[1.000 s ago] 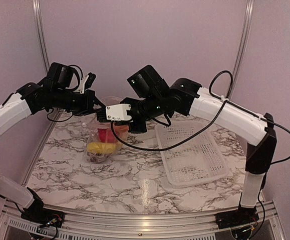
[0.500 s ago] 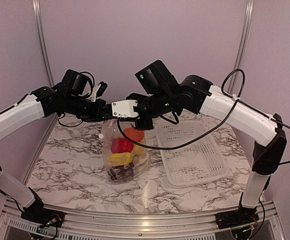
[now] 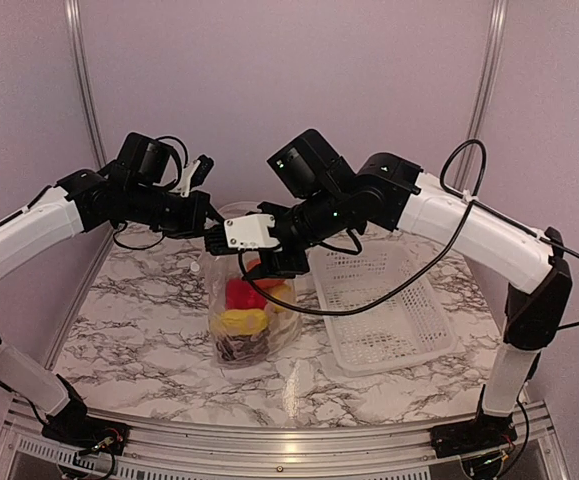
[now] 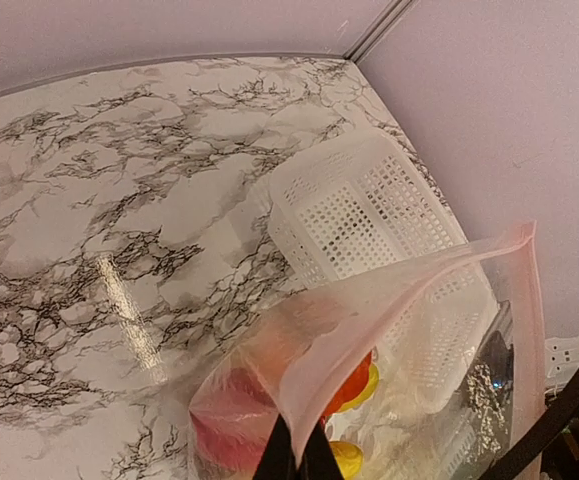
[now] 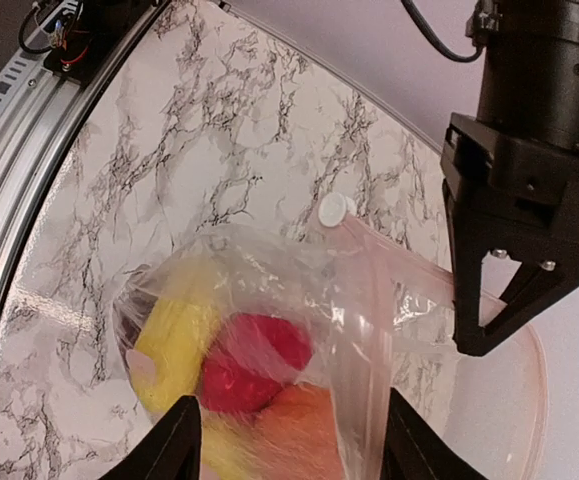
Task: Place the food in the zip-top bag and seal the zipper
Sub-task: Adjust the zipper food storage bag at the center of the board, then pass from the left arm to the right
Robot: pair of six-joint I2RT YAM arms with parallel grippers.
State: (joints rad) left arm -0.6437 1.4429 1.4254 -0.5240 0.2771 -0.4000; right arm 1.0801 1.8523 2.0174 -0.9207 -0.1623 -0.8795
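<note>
Right claw (image 5: 289,435) has released, jaws now spread over the bag (image 3: 249,300). Left claw (image 4: 296,455) is clamped on its zipper (image 4: 409,272). Bag, holding food (image 3: 241,308), hangs just left of basket (image 3: 384,300), bottom on desk (image 3: 139,310).

Food (image 5: 254,375) blurred behind film of zip-top bag (image 4: 439,360), lower pieces indistinct; bag bottom cut off in left wrist view; white basket (image 4: 369,210) partly hidden behind bag; zipper (image 4: 419,275) closure indeterminable; right gripper (image 5: 291,397) cropped to its two fingers.

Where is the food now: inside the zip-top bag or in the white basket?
Inside the zip-top bag. The food, in red, yellow and orange pieces, shows through its clear plastic; the white basket holds none.
</note>
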